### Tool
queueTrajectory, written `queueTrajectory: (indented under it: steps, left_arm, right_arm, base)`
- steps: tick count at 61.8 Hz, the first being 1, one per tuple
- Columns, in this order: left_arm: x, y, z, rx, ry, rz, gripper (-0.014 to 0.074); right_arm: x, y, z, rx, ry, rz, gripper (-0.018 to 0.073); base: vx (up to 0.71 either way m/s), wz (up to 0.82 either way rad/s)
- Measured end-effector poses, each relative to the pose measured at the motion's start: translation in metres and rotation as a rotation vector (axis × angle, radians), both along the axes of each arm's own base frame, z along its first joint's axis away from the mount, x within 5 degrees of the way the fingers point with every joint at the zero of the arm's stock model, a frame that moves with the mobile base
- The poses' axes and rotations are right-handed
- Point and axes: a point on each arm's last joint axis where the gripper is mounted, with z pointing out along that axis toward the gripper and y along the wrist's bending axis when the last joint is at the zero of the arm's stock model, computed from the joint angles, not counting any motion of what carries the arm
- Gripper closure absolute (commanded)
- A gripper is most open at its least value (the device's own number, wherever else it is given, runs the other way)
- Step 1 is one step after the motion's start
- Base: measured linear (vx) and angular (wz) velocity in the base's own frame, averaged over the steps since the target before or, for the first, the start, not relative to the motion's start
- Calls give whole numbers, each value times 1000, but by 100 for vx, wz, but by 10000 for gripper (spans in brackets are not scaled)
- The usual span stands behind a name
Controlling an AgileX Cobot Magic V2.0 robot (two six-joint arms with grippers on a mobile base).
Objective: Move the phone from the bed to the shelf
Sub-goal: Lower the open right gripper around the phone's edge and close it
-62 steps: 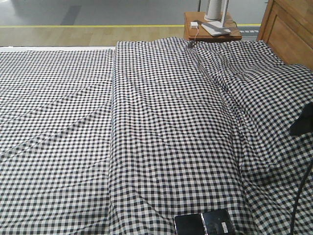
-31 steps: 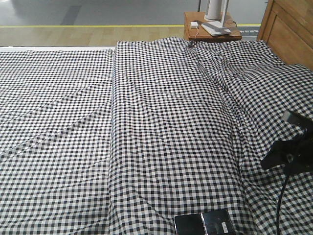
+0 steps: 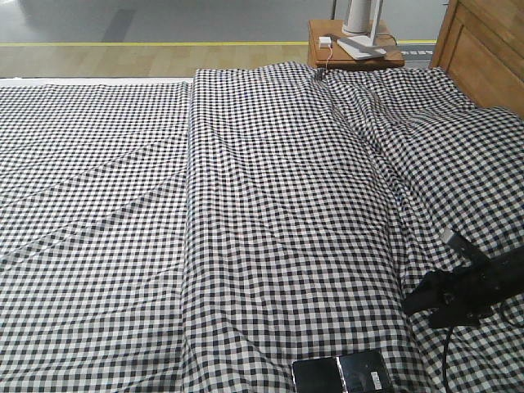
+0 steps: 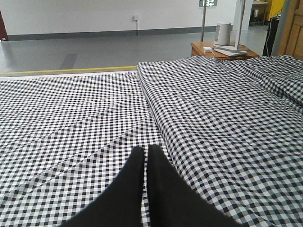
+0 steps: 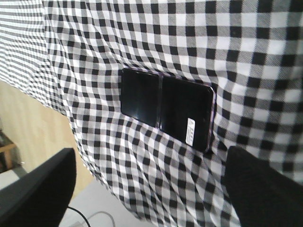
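Look for the phone [image 3: 340,374] at the very near edge of the bed [image 3: 270,205], flat on the checked cover [image 5: 246,52], glossy black face up, with a crease across its middle and a small white sticker [image 5: 190,130] toward one end. Find the right tool [image 5: 151,158] poised over it, spread wide and gripping nothing, one dark finger [image 5: 38,189] at each lower corner of the wrist view and the phone lying ahead in the gap; from the front, near the phone but apart from it, off to the right. Note the left tool [image 4: 146,152] pressed together and empty, hovering above the cover well apart from the phone. See the shelf beyond the bed in the front and left wrist views. Judge the phone as light, thin and stiff along each half, though perhaps hinged at the crease, so avoid squeezing it end to end. Expect a slick and fragile glass face: no pressing on it, no dragging. Better to pinch across the narrow width, on the two long edges, just beside the crease or centred on it for balance. Count on the soft cover giving way, letting the tool sink past the edge and slightly under. Beware folds of cloth caught in the pinch, and a thin edge slipping out under a squeeze landing too high.
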Motion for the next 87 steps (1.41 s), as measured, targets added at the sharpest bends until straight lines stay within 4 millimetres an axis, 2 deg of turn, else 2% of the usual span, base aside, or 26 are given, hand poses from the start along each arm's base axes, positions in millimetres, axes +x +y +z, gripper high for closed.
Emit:
queueTrajectory:
  steps: [21,42,87]
  left_arm:
    - [0,0,0,0,0,0,596]
    - [0,0,0,0,0,0,596]
    - [0,0,0,0,0,0,596]
  right_arm:
    - [-12,9,-43,94,57,23,-36]
    - [-19,17,-75,173,66,-33,-36]
    - [-33,26,-111,221,80,-40,-36]
  base:
    - [0,0]
    - [0,0]
    - [0,0]
